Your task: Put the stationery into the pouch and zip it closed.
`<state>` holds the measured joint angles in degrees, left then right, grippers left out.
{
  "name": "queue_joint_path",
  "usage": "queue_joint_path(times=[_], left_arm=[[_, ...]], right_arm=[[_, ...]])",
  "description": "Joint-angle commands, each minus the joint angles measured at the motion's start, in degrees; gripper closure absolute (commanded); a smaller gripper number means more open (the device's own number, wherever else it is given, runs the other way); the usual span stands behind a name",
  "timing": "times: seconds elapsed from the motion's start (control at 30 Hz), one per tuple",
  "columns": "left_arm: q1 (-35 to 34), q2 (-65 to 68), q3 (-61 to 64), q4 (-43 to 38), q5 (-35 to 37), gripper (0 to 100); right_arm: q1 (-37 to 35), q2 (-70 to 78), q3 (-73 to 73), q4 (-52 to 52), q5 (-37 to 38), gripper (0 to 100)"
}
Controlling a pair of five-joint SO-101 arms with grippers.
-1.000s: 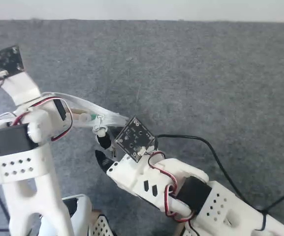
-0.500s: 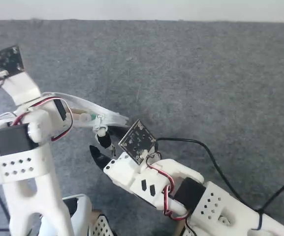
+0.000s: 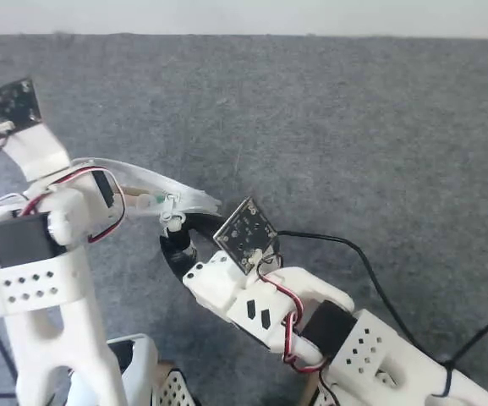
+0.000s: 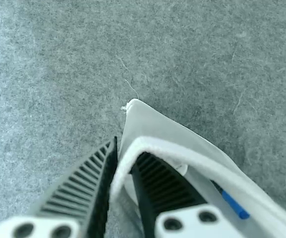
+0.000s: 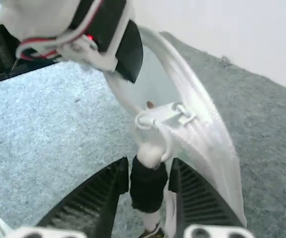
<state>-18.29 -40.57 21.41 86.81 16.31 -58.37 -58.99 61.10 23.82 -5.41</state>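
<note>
The left gripper (image 4: 123, 171) is clenched on the rim of the translucent white plastic pouch (image 3: 146, 179), one ribbed finger on each side of the rim. By this end the pouch is held up above the grey carpeted table (image 3: 353, 127). A blue stationery piece (image 4: 233, 205) is seen through the wall of the pouch, so filling is judged to be done, at least in part.

The long axis of the pouch runs from the held end to its free tip, and the zipper follows this same line. The small white zipper slider (image 3: 171, 205) sits on the zipper between the two ends, nearer to the free tip. Below the slider hangs the short black pull tab (image 5: 146, 184).

The right gripper (image 5: 148, 167) is placed just under the pouch, at the slider. Its jaws are half open around the pull tab and still closing. The mouth looks open at the held end. The coming pull is therefore judged to go along the pouch's long axis toward the left gripper, while that gripper holds against it.
</note>
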Motion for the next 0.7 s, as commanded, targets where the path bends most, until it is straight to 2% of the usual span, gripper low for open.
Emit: queue_joint_path(times=[0.0, 0.13, 0.23, 0.33, 0.67], left_arm=[[-0.1, 0.3, -1.3, -1.8, 0.7, 99], [-0.1, 0.3, -1.3, -1.8, 0.7, 99], [-0.1, 0.3, -1.2, -1.8, 0.7, 99], [-0.2, 0.3, -1.2, -1.8, 0.7, 99], [-0.2, 0.3, -1.2, -2.2, 0.3, 98]], right_arm=[[0.9, -1.9, -0.1, -2.0, -0.4, 87.5], [0.9, -1.9, 0.4, -2.0, -0.4, 88.6], [0.9, -2.2, 0.4, -1.9, -0.2, 99.1], [0.7, -2.5, -0.1, 0.0, 2.0, 98.9], [0.6, -2.6, -10.7, 21.2, 2.5, 99.3]])
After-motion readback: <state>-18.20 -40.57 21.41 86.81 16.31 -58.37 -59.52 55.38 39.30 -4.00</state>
